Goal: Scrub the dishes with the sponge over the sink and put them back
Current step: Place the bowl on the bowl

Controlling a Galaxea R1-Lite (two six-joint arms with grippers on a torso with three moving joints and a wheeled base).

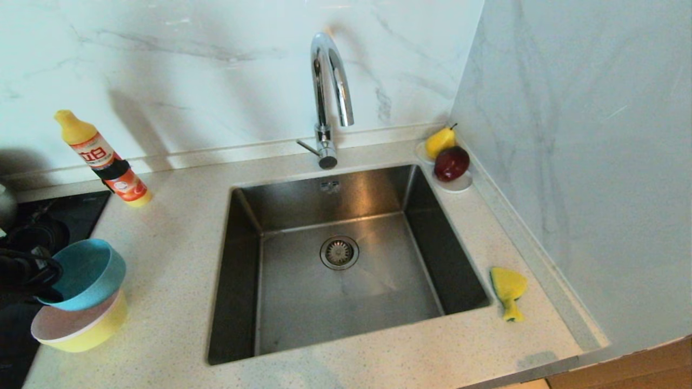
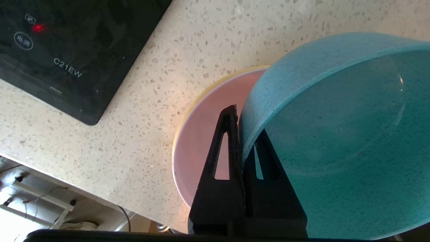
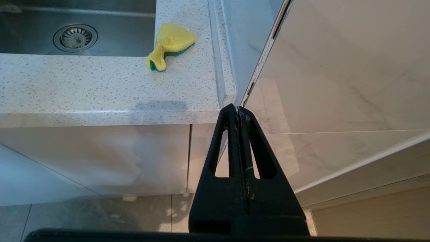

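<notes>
White marble walls [image 1: 216, 65]; speckled countertop [image 1: 173, 254].

The sink [image 1: 346, 259] is set in the middle of the countertop [image 1: 173, 254], with the tap [image 1: 328, 92] mounted behind it. To its left, one bowl [image 1: 86, 273] is held tilted above two nested bowls [image 1: 81, 327], with a bottle [image 1: 102, 159] behind them and a cooktop [image 1: 59, 216] at the far left. To the right of the sink the sponge [image 1: 508, 292] is laid near the front, and a saucer of fruit [image 1: 448, 162] is placed in the back corner.
</notes>
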